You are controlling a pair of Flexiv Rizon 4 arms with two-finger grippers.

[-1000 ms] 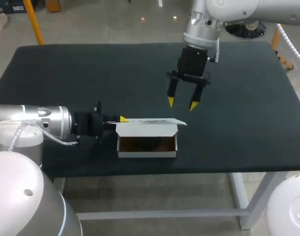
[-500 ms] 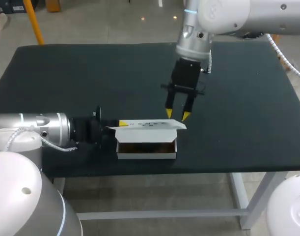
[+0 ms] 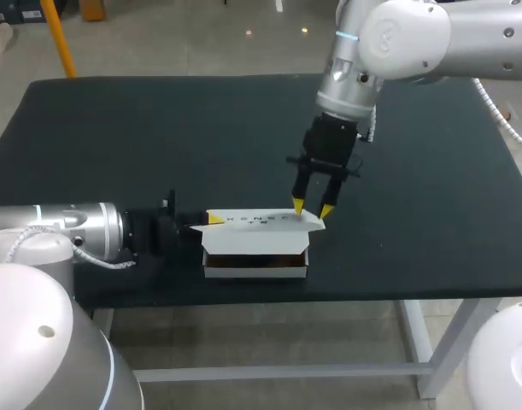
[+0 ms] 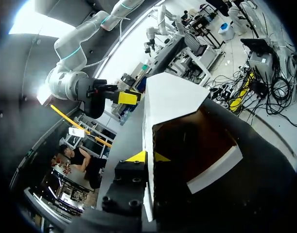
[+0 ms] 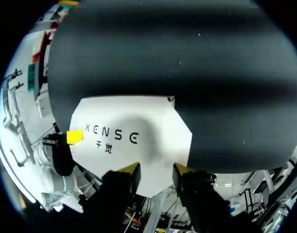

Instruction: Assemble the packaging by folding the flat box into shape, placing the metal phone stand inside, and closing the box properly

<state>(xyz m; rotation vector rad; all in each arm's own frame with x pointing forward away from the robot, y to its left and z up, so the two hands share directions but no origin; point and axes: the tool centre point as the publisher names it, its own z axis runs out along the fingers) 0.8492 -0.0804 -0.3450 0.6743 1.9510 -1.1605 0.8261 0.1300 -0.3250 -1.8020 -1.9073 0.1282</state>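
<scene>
On the table [image 3: 115,128], box [image 3: 261,225] under right gripper [image 3: 313,208].

The table [image 3: 115,137] is evenly lit from above. A soft shadow, perhaps from the right gripper [image 5: 156,171], is cast on the box lid [image 5: 158,121].

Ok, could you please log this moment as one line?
box: lid partly lowered | left jaws: shut on box's left end | right jaws: open, tips at lid's right end
</scene>
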